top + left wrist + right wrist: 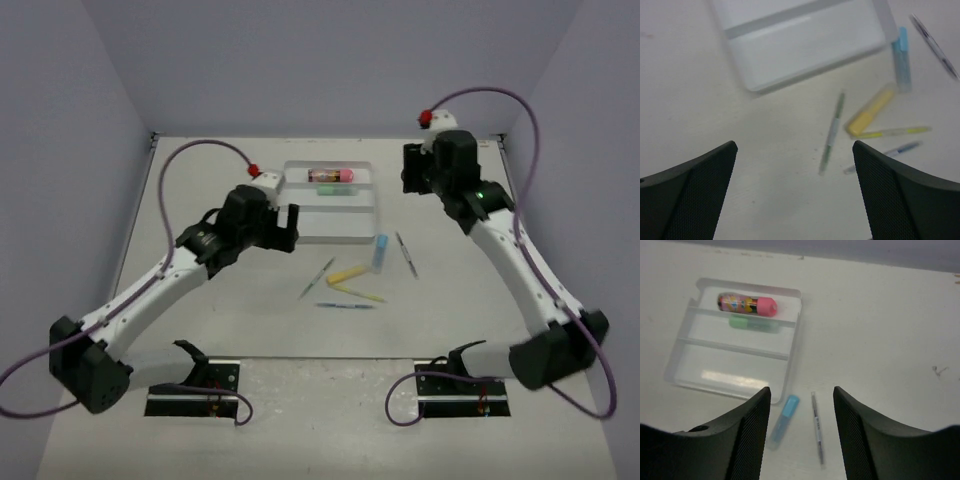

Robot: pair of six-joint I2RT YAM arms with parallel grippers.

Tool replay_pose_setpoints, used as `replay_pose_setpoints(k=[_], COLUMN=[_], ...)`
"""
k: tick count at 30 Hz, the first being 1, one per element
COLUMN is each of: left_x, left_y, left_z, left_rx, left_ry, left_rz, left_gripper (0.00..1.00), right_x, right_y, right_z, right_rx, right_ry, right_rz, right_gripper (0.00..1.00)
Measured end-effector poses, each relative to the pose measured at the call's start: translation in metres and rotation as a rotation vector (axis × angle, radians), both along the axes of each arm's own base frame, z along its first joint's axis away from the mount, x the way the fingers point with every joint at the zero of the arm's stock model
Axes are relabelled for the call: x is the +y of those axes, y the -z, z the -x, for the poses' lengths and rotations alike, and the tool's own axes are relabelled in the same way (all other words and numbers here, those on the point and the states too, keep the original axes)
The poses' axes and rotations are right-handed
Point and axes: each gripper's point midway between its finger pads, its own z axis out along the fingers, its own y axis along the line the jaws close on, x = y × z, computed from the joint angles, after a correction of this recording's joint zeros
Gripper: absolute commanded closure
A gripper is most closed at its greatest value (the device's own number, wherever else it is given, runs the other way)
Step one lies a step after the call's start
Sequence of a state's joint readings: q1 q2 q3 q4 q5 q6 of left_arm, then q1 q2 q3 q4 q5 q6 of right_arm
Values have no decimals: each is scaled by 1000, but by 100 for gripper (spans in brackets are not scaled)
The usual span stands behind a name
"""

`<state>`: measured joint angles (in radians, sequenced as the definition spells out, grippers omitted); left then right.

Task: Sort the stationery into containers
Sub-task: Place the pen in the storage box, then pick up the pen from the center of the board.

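The white three-compartment tray [335, 225] lies mid-table. In its far compartment rests the pink tube [746, 304], and a mint-green highlighter [754, 323] lies in the middle one. On the table in front are a light-blue highlighter [380, 252], a yellow highlighter [347, 273] and several thin pens [317, 278]. My left gripper [292, 222] hovers open at the tray's left front corner, with the green pen [832, 132] ahead of it. My right gripper [801, 390] is open and empty, high to the right of the tray, looking down on the light-blue highlighter [783, 421] and a grey pen [816, 427].
Grey walls close in the table on three sides. Both arm bases sit on black plates at the near edge [195, 385], with purple cables looping beside each arm.
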<state>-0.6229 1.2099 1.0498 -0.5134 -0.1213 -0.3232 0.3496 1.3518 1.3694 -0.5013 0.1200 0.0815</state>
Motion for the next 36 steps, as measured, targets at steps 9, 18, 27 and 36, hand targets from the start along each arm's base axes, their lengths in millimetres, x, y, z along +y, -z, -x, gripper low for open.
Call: replay_pose_setpoints(k=[9,18,27,36], left_x=[-154,-163,-165,-165], left_y=[102,145,152,175], left_z=[7,2,7,16], left_rx=[171,228,250,309], left_ry=[481,599,650,686], left_rz=[-274,-411,-419,-422], left_gripper=[36,41,41,91], right_x=[-34,-46,-43,-39], right_y=[-18,-6,-6,-2], right_z=[101,138,141,139], right_rx=[-83,-55,-50,-27], right_ry=[130,132,115,97], right_rz=[-217,-221,-231,-230], right_gripper=[43,43,44,46])
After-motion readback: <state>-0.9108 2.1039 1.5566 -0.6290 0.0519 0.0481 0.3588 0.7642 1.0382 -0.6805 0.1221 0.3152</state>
